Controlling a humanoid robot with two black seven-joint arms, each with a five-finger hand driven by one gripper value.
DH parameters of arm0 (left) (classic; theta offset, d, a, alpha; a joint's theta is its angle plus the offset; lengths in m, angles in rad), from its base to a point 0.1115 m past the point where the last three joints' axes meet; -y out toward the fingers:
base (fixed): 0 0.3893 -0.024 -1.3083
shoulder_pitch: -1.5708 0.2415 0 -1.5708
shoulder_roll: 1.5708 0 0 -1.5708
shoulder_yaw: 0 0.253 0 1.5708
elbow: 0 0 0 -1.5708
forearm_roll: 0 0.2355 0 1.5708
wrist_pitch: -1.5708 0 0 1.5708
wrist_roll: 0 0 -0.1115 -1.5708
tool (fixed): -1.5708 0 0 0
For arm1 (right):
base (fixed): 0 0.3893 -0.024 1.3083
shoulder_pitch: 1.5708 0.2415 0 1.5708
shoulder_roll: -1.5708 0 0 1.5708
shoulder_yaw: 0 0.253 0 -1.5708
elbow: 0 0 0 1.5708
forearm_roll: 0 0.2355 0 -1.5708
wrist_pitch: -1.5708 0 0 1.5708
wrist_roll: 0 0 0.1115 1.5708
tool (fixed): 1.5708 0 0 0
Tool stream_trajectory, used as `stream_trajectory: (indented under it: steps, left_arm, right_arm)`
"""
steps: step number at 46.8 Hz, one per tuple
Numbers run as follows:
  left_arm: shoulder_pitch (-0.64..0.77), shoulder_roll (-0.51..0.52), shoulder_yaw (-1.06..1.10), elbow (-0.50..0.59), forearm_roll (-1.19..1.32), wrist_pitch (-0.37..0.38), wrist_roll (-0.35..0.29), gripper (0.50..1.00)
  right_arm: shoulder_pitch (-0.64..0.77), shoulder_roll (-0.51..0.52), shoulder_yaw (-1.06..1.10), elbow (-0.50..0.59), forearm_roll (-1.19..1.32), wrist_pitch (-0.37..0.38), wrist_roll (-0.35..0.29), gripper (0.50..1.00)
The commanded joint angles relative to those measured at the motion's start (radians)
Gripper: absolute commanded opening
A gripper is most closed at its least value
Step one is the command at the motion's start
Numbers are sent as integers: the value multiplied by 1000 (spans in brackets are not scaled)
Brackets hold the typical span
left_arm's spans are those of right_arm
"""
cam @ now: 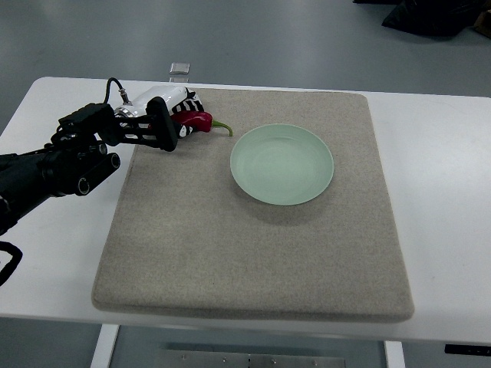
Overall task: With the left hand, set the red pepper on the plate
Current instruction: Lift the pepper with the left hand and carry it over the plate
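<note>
Top view, left robot hand (170, 116) clamped on red pepper (195, 120), pepper half hidden, pale plate (281, 164) apart.

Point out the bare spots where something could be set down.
The pale green round plate is empty. The grey felt mat is bare in front of and right of it. Crowded only at the far-left corner: left hand on the red pepper.

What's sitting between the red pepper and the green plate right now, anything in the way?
Nothing visible. The red pepper, at the left hand, lies left of the plate, with only bare mat between them. The plate is empty.
</note>
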Motion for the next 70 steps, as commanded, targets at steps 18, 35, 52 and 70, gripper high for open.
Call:
stream_trajectory:
  steps: [18, 35, 52, 70]
  left_arm:
    - [-44, 12, -4, -16, -135, -2, -2, 500]
    - [-124, 18, 8, -184, -121, -2, -5, 500]
    - [-149, 4, 13, -354, -64, -18, -5, 500]
    - [-157, -27, 143, -361, -1, -21, -5, 500]
  right_arm:
    - [0, 0, 0, 0, 0, 0, 0, 932]
    - [0, 0, 0, 0, 0, 0, 0, 932]
    - [0, 0, 0, 0, 0, 0, 0, 932]
    - [0, 0, 0, 0, 0, 0, 0, 932]
